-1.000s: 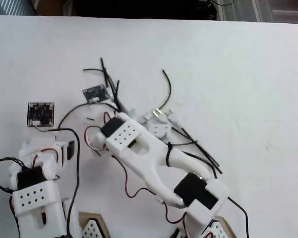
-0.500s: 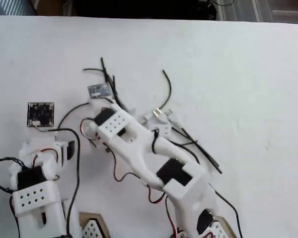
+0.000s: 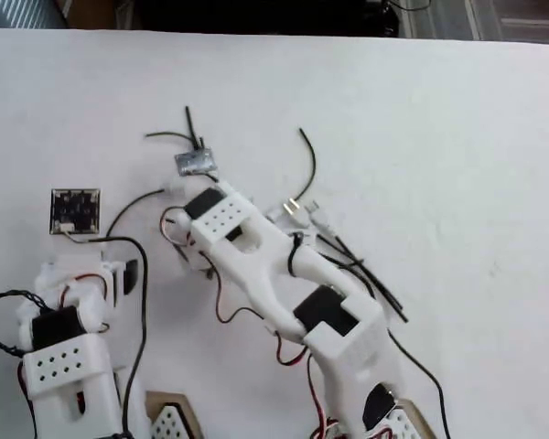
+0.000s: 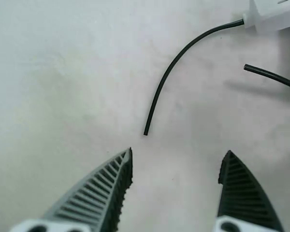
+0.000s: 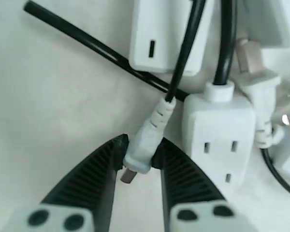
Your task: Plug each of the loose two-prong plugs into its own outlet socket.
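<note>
Within the right pincer [image 5: 140, 142], clamped white plug [image 5: 152, 126], prongs [image 5: 127, 176] toward the wrist, cord [image 5: 183, 48] leading away, left pincer [image 4: 176, 154] apart.

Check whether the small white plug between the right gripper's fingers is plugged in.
Out: white plastic plug, prong bare, clamped in the right gripper.

plug [image 5: 150, 128] in right tool [image 5: 141, 144], outlet socket [image 5: 217, 130] beside

Cropped by the edge: a white connector [image 4: 275, 18], an outlet socket [image 5: 157, 34]. Masked by the fingers [image 5: 101, 179]: the sides of the plug [image 5: 145, 140] body.
</note>
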Robot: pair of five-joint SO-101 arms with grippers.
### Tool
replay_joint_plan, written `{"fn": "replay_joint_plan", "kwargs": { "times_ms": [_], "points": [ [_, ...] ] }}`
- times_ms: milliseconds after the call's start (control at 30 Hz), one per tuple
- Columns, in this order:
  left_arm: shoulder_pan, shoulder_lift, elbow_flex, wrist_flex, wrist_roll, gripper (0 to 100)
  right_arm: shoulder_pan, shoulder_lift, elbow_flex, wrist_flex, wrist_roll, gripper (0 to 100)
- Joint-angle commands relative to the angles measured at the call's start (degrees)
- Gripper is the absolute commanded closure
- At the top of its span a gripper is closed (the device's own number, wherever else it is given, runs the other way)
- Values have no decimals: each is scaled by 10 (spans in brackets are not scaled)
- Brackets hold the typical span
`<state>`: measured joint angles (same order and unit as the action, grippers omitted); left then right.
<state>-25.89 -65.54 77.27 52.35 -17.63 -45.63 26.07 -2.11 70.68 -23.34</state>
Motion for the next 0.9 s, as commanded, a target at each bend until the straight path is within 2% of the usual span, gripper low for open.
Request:
{"fn": "replay_joint_plan", "kwargs": {
  "times_ms": [0,200,467,667,800,867],
  "points": [
    [-6,-11,-4,-13,4,717,15,-36,-17,58,40,981],
    [-6,-11,-4,-13,4,717,13,-116,39,107,111,981],
    [-5,-11,-4,-13,4,717,15,-137,166,57,203,981],
    [-4,-11,-4,-13,4,717,15,-141,175,53,204,899],
    [-4,-11,-3,-13,4,717,15,-138,164,52,200,897],
    [-4,-11,-3,-13,4,717,15,-138,156,52,172,897]
  ]
}}
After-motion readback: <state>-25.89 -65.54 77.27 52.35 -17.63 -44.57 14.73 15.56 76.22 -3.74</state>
